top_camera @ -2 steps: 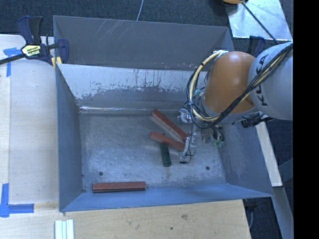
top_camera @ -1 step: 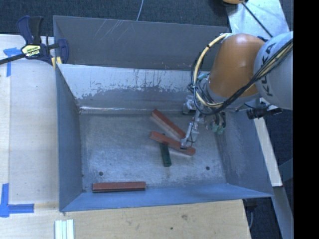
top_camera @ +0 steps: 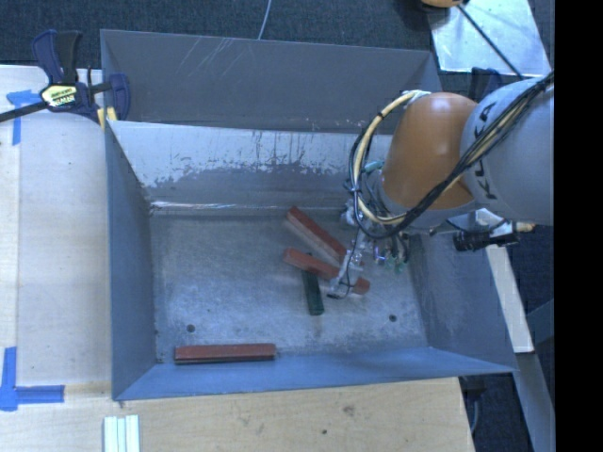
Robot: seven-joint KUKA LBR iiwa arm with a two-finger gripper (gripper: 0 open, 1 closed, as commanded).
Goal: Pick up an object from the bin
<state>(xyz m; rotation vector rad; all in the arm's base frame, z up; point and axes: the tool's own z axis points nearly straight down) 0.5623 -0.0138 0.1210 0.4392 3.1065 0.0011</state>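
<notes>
Positioning over a target is, we are judging, the step in hand: our gripper is hanging low inside the grey bin, right of the middle of its floor, over a small cluster of bars. An upper reddish-brown bar and a lower reddish-brown bar are lying side by side there, both slanting. The lower one's right end appears to be reaching under the gripper's tip, and a dark green bar is touching its near side. A lone reddish-brown bar is lying well apart along the near wall. The orange cover and cables are crowding the tip, so we cannot tell whether the gripper is parted or closed, and we are seeing nothing held. Next we are needing to straddle that right end squarely, close, and lift without dragging the green bar along.
</notes>
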